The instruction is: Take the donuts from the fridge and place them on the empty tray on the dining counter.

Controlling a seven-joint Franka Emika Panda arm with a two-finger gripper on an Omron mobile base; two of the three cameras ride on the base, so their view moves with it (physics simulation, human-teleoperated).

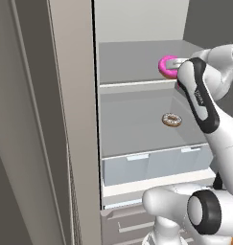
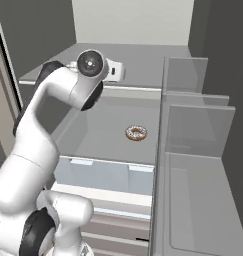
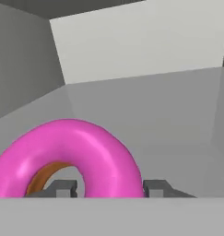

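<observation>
While the fingers [image 3: 109, 188] pinched the pink donut's [image 3: 69, 154] rim on the fridge's [image 1: 137, 62] upper shelf; the brown donut [image 1: 171, 119] sat one shelf below.

The white arm rises from its base, bends at a dark elbow joint and reaches forward and up, with the forearm stretched level at the top. The gripper [image 1: 171, 64] points forward off the end of the wrist, its hand held roughly level. In the hand view the two dark fingertips [image 3: 62, 188] stand narrowly apart, one inside the hole of the pink donut [image 3: 85, 154] and one outside, closed on one side of its ring.
</observation>
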